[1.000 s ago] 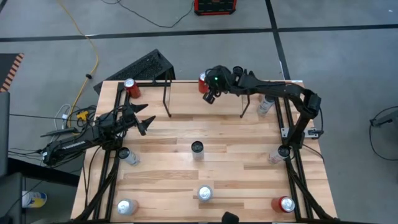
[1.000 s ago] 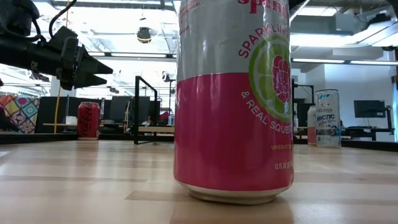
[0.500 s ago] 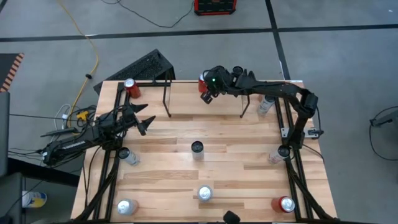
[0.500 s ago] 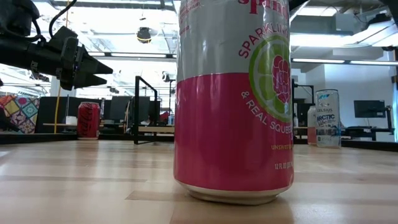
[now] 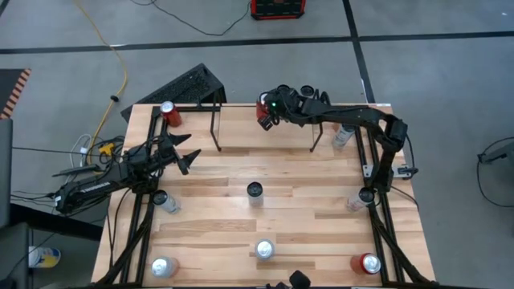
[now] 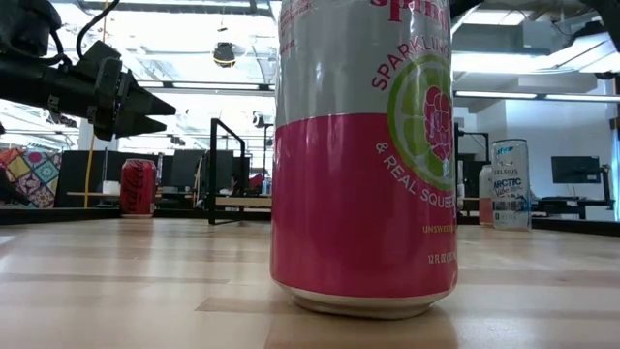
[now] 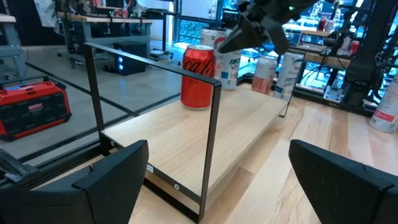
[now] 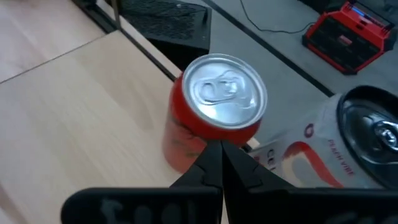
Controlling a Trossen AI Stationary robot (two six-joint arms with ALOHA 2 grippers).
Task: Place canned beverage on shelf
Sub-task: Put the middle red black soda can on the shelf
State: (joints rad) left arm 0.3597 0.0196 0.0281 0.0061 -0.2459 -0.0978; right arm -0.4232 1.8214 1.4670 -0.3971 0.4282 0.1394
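Observation:
A red cola can (image 8: 214, 118) stands upright on the light wood board of the shelf (image 7: 205, 134), near its far edge (image 5: 261, 106). A white can (image 8: 348, 143) stands beside it. My right gripper (image 8: 221, 163) is shut. It hangs slanting down over the shelf (image 5: 266, 121), with its tips at the red can's upper side. My left gripper (image 5: 188, 157) waits open at the table's left, pointing level at the shelf, with nothing between its fingers (image 7: 217, 180). My right gripper's shut fingertips (image 8: 219, 152) stand against the red can's side just below its top rim (image 8: 217, 138), coming slanting down from the table's right side. I cannot tell whether they touch the can. The can stands upright on the board.
Loose cans stand about the table: one mid-table (image 5: 254, 191), one near the front (image 5: 264, 250), others at the front corners (image 5: 163, 266) (image 5: 368, 263), the left side (image 5: 165, 201), the far left corner (image 5: 168, 111) and the right side (image 5: 344, 135). A pink can (image 6: 366, 155) fills the low view.
My right gripper has rolled a little at the wrist and edged toward the red can on the shelf, staying shut. The cans have kept their places.

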